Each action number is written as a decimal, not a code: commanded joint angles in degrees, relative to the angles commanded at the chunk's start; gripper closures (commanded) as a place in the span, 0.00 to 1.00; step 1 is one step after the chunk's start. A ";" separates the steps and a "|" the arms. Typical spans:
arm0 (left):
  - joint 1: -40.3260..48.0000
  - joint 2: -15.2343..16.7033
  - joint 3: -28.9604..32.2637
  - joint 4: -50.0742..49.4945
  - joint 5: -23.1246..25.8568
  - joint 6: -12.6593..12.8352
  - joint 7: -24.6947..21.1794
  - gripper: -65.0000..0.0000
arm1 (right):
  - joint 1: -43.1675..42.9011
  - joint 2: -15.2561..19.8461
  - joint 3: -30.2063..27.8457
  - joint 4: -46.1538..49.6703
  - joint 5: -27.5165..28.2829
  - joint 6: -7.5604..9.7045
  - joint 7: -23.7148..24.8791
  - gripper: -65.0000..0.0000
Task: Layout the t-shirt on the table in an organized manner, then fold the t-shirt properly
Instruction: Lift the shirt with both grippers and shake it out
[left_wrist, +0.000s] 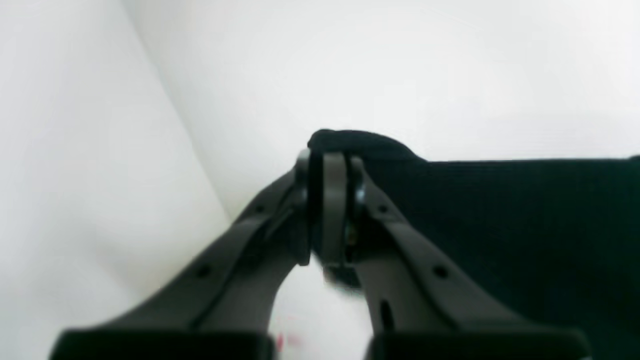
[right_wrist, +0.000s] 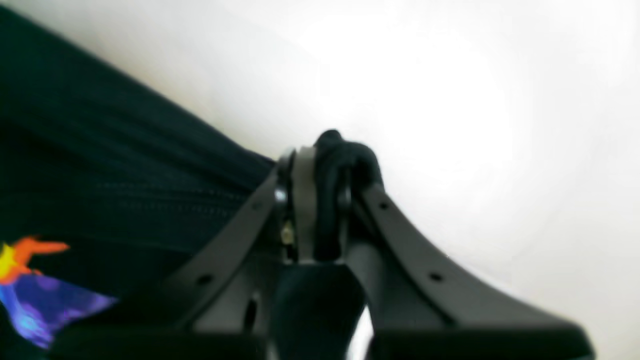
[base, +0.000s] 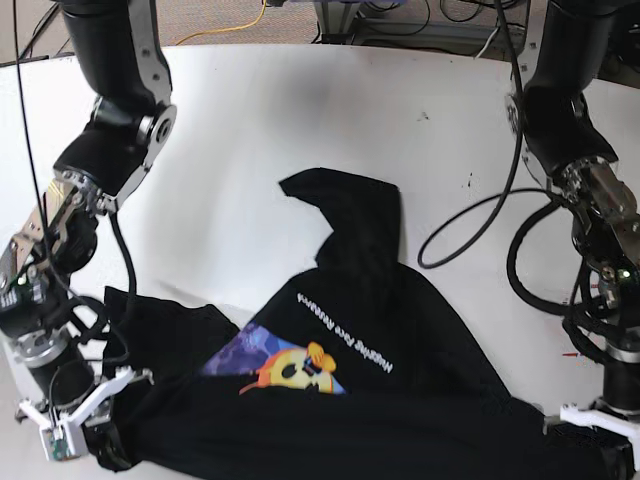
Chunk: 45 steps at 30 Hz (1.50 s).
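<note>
The t-shirt (base: 360, 340), printed and crumpled, lies at the table's (base: 250, 120) near edge. One hem corner is clamped by each of the left gripper (left_wrist: 330, 200) and right gripper (right_wrist: 315, 200). The hem should be kept taut and drawn evenly.

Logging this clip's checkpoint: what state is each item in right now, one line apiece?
Black soft-fabric t-shirt with a colourful print: bunched, partly folded over, print showing, near edge stretched between both pincers.
Left pincer: shut on t-shirt edge.
Right pincer: shut on t-shirt edge.
Glossy white table: bare beyond the t-shirt.
</note>
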 joint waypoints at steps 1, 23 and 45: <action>-1.67 0.00 0.00 -0.09 0.00 0.00 0.26 1.00 | 2.11 0.18 -0.70 -1.32 0.00 0.00 0.00 0.99; -24.53 -1.58 2.64 -0.44 -0.09 -0.35 6.51 0.94 | 25.58 1.85 -10.55 -11.87 0.00 0.00 0.00 0.99; -10.37 -1.41 1.76 1.76 -0.62 -9.67 15.47 1.00 | 3.34 5.36 -10.02 2.73 0.09 1.67 -4.13 1.00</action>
